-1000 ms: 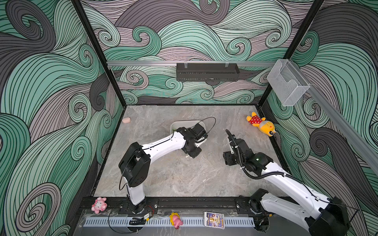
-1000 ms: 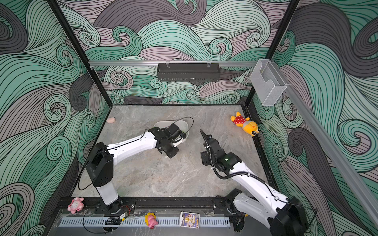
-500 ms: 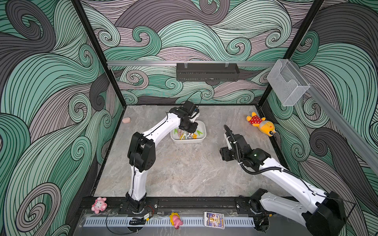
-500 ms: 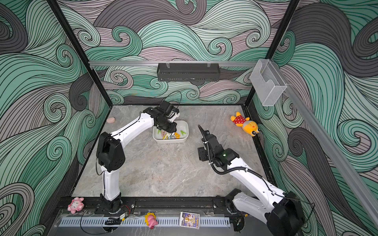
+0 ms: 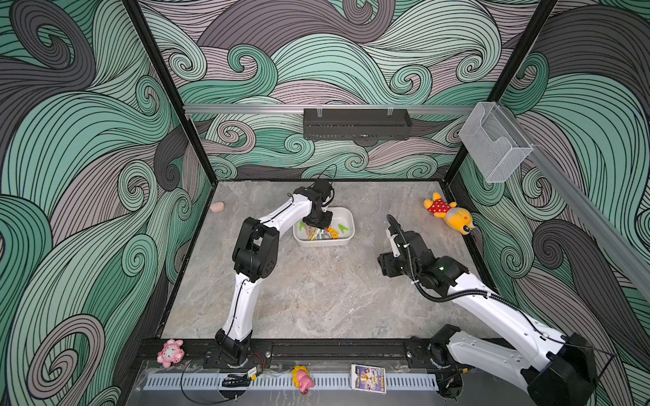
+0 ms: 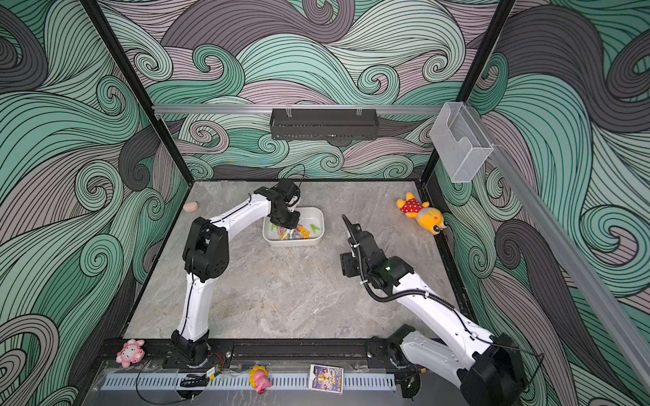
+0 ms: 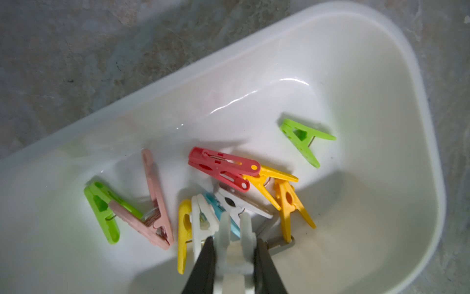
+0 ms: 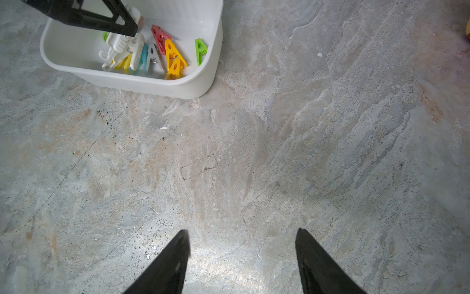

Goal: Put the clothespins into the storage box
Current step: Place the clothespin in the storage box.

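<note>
Left pincer (image 7: 234,239) pinches a white clothespin (image 7: 225,229) over the storage box (image 5: 323,242), in which coloured clothespins (image 7: 223,165) lie heaped; right pincer (image 8: 241,234), spread and empty, hovers over the worktop (image 8: 330,127), apart from the box.

clothespins (image 8: 173,54) in white storage box (image 8: 152,86)

Bare tabletop (image 8: 229,152) between right claw (image 8: 242,231) and storage box (image 8: 152,85).
</note>
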Controlling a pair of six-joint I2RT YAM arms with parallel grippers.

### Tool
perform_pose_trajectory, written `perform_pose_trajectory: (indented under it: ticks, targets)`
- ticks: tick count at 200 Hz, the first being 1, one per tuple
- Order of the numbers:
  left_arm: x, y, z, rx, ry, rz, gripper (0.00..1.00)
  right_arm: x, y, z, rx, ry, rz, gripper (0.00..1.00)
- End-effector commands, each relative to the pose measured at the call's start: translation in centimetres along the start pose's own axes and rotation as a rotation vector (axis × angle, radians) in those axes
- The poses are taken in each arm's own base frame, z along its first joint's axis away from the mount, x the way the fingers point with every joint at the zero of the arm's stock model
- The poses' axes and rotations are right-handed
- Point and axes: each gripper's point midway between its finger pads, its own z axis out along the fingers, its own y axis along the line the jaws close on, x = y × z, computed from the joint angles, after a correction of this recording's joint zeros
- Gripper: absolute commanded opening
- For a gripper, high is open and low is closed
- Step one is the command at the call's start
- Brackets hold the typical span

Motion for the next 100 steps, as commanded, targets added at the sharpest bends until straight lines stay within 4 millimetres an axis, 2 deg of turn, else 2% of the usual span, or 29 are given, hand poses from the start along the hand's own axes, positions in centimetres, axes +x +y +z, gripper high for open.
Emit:
perform_pose_trajectory:
  ticks: [1, 46, 59, 100]
  targets:
    - [-0.5, 1.5, 1.1, -0.028, -0.003, -0.046, 0.22, -0.2, 0.0, -0.1, -0.009, -0.022, 0.014, 0.68]
    - [-1.5, 2.2, -0.7, -0.02, -0.035, -0.092, 0.47, -1.1, 0.1, -0.7, -0.012, -0.037, 0.01, 0.69]
    - [-1.7, 2.3, -1.6, -0.026, -0.048, -0.09, 0.55, -1.4, 0.1, -1.0, -0.011, -0.052, 0.007, 0.7]
    - [-1.5, 2.4, -5.8, -0.034, -0.105, -0.089, 0.69, -2.3, 0.1, -2.1, -0.012, -0.08, -0.003, 0.73]
